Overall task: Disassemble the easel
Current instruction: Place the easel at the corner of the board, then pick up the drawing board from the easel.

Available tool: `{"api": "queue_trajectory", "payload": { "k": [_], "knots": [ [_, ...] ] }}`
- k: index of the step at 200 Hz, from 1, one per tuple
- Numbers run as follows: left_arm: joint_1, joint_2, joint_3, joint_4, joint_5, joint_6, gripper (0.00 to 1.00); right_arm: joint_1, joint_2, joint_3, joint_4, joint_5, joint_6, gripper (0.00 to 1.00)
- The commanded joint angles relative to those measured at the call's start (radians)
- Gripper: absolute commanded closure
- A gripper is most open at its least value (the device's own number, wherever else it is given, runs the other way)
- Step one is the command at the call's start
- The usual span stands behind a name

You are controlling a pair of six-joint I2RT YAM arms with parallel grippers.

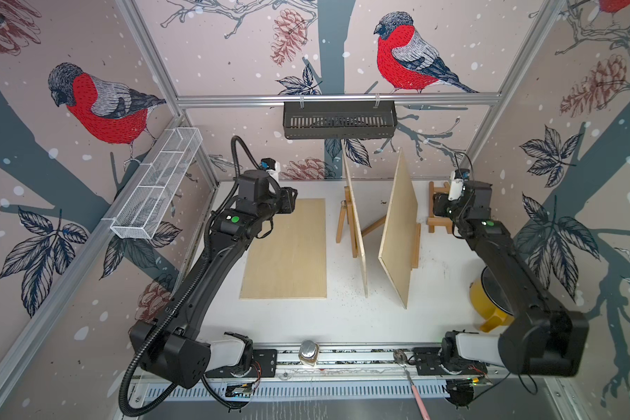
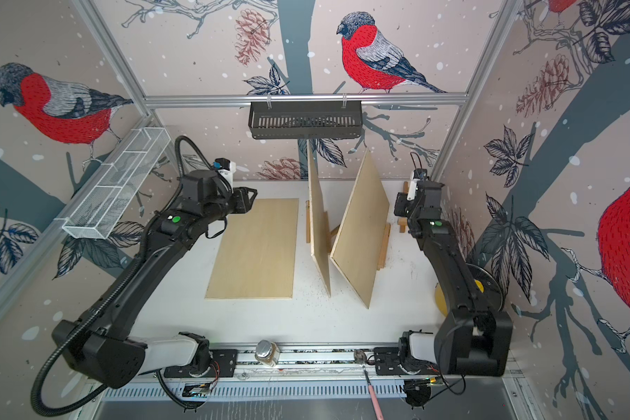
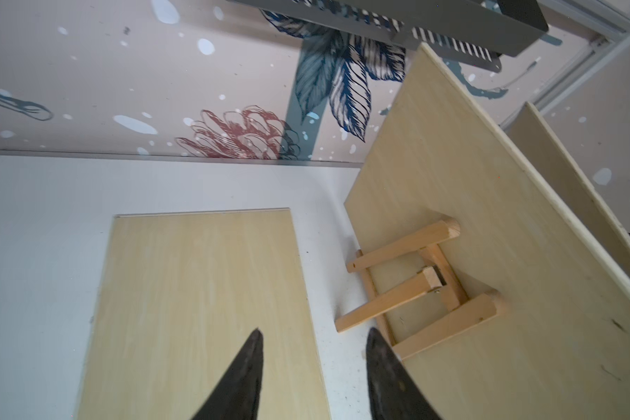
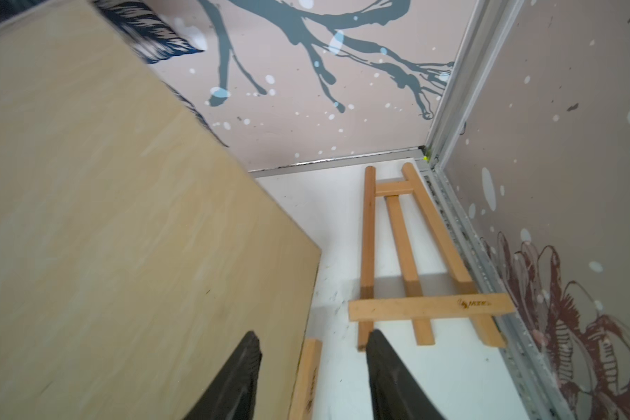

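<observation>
Gaping partly, left gripper (image 3: 315,331) and right gripper (image 4: 313,332) each hold nothing.

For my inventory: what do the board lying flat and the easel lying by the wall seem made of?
Flat board: probably thin plywood, pale, matte, unpainted; faint straight grain shows. Easel: seemingly solid wood slats, honey-toned, smooth; a burnt-in stamp shows.

Pink paper walls (image 1: 233,54) all around, with red birds, pine cones and gray branches. White table top (image 1: 342,320) down under the left claw (image 3: 315,330) and the right claw (image 4: 313,331). Black slotted shelf (image 1: 339,120) up high on a silver rail (image 1: 233,100), ahead of the left claw. White wire basket (image 1: 157,182) on the side wall to the left of the left claw. Silver corner post (image 4: 448,109) ahead of the right claw. Soft, even light.
</observation>
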Motion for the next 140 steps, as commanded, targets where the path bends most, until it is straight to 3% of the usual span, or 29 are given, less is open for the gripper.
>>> {"api": "queue_trajectory", "payload": {
  "k": [1, 34, 72, 109, 140],
  "knots": [
    [-0.033, 0.021, 0.006, -0.010, -0.014, -0.020, 0.58, 0.019, -0.139, -0.089, 0.062, 0.009, 0.060, 0.50],
    [-0.046, 0.040, -0.047, 0.076, -0.010, -0.037, 0.59, 0.033, -0.304, -0.147, 0.019, 0.022, 0.083, 0.47],
    [-0.053, 0.047, -0.068, 0.167, 0.115, -0.114, 0.56, 0.042, -0.361, -0.127, -0.051, -0.050, 0.113, 0.46],
    [-0.064, 0.023, 0.035, 0.145, 0.114, -0.116, 0.53, 0.091, -0.351, -0.117, -0.062, -0.017, 0.130, 0.46],
    [-0.091, 0.076, 0.223, 0.032, 0.121, -0.142, 0.52, 0.173, -0.311, -0.102, -0.047, 0.031, 0.128, 0.46]
  ]
}}
